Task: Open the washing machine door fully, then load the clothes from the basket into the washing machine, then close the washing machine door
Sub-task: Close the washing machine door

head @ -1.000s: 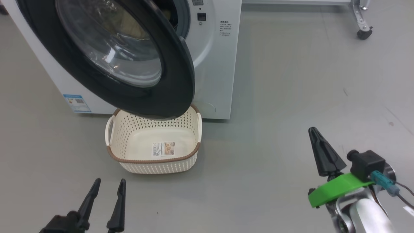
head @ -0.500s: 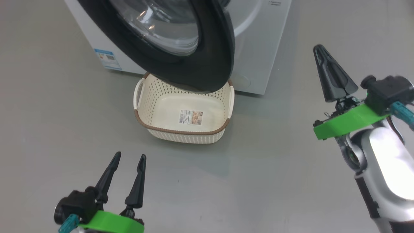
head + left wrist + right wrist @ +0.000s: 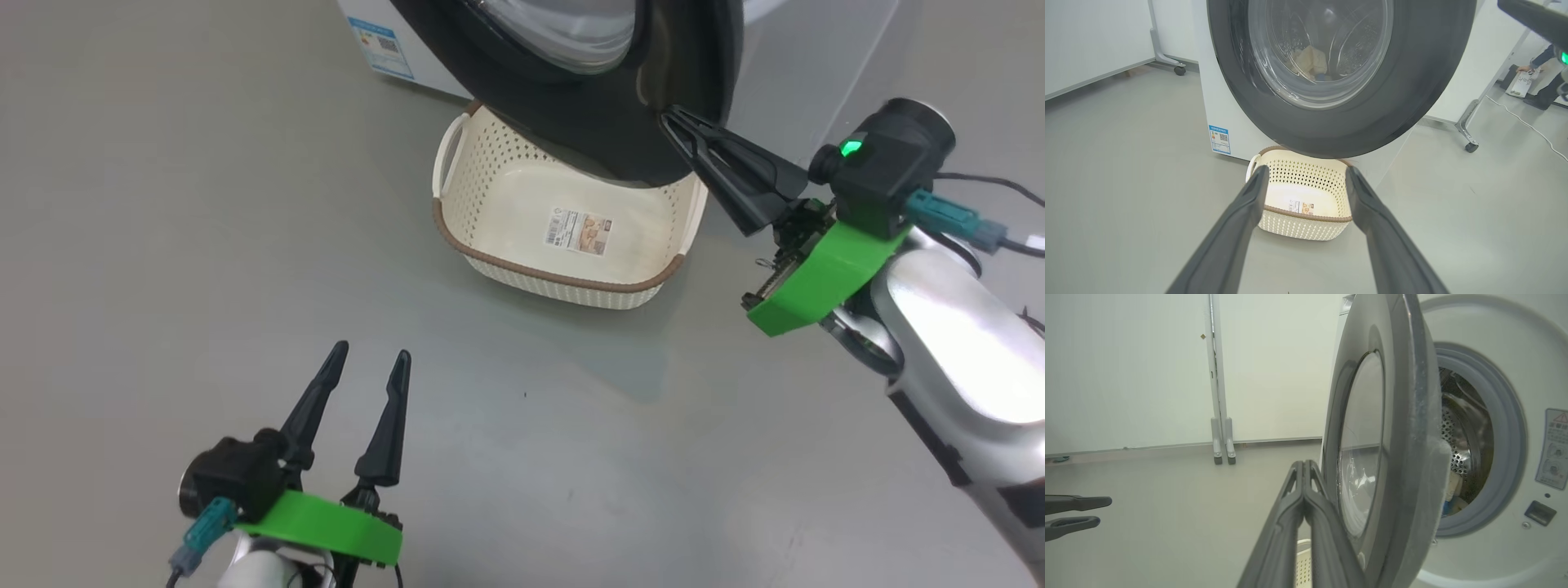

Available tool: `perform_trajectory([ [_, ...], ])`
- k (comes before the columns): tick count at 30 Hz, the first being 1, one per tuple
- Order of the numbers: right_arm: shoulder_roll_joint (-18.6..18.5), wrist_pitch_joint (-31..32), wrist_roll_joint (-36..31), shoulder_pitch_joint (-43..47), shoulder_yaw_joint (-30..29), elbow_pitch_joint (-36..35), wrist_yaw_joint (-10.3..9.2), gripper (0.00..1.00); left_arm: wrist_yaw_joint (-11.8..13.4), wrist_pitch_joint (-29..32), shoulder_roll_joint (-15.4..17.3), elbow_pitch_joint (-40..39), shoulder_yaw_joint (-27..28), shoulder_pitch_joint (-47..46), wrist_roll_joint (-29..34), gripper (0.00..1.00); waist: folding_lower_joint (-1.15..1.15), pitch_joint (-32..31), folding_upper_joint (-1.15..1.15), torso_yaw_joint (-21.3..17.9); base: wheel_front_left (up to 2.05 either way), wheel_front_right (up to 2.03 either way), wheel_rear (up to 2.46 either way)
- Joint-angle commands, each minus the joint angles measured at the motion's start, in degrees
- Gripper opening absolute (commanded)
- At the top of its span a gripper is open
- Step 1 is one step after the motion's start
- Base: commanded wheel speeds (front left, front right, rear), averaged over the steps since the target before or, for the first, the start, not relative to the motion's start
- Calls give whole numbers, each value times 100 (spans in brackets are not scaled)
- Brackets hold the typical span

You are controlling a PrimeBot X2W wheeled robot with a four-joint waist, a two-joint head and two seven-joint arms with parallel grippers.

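Observation:
The washing machine door (image 3: 604,122) stands partly open over the far side of the cream basket (image 3: 563,282), which holds just its label sticker. My right gripper (image 3: 669,114) is shut with nothing in it, its tip at the outer face of the door's black rim near the free edge; whether it touches is unclear. Seen edge-on, the door (image 3: 1412,416) is just right of the right gripper (image 3: 1303,462). Clothes (image 3: 1453,494) lie in the washing machine (image 3: 1494,547) drum. My left gripper (image 3: 371,359) is open and empty, well above the floor before the basket (image 3: 1306,228).
A wheeled frame leg (image 3: 1468,134) and a floor cable (image 3: 1527,126) lie to the machine's right, with a person (image 3: 1541,81) beyond them. A white panel on a stand (image 3: 1220,441) lines the far side. Grey floor spreads around the basket.
The head camera has shifted, sliding the machine and basket up and right in the picture. My shut right gripper has risen and swung in from the open floor to the door's rim.

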Motion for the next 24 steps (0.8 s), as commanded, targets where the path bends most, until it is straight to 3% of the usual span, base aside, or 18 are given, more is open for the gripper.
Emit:
perform_trajectory([
  [1, -23, -29, 56, -137, 18, -108, -16, 0, 2, -80, 49, -118, 191, -146, -42, 100, -1, 172, 0, 173, 0, 0, 0],
  [13, 114, -29, 0, -553, -640, 1092, -16, 0, 2, -80, -151, 42, 74, -370, -179, 100, -1, 628, 0, 654, 0, 0, 0],
  [24, 26, -29, -226, -953, -908, 1449, -16, 0, 2, -80, -270, -1, 3, -503, -227, 100, -1, 977, 0, 800, 0, 0, 0],
])
